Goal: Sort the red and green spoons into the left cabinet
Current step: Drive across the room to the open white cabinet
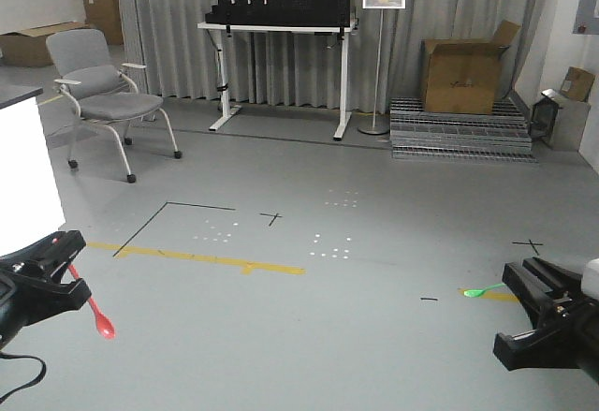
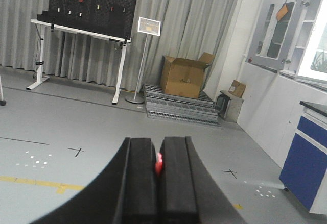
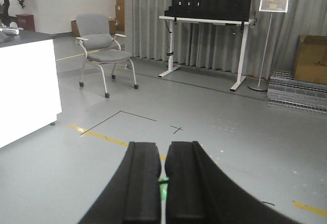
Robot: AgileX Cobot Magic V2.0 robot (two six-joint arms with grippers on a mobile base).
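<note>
My left gripper (image 1: 67, 266) sits at the lower left of the front view, shut on the red spoon (image 1: 101, 321), whose bowl hangs down toward the floor. In the left wrist view the gripper (image 2: 157, 141) pinches a sliver of the red spoon (image 2: 159, 164) between its black pads. At the lower right, my right gripper (image 1: 517, 310) is shut on the green spoon (image 1: 482, 290), whose bowl points left. The right wrist view shows the green spoon (image 3: 163, 191) in the narrow slit of that gripper (image 3: 162, 145). The left cabinet is at the left edge of the front view.
A grey chair (image 1: 101, 88) stands at the back left beside a white counter (image 1: 23, 172). Farther back are a white desk (image 1: 281, 32) with a black pegboard, a sign stand (image 1: 379, 65) and a cardboard box (image 1: 460, 76) on metal grates. A blue cabinet (image 2: 306, 165) stands to the right.
</note>
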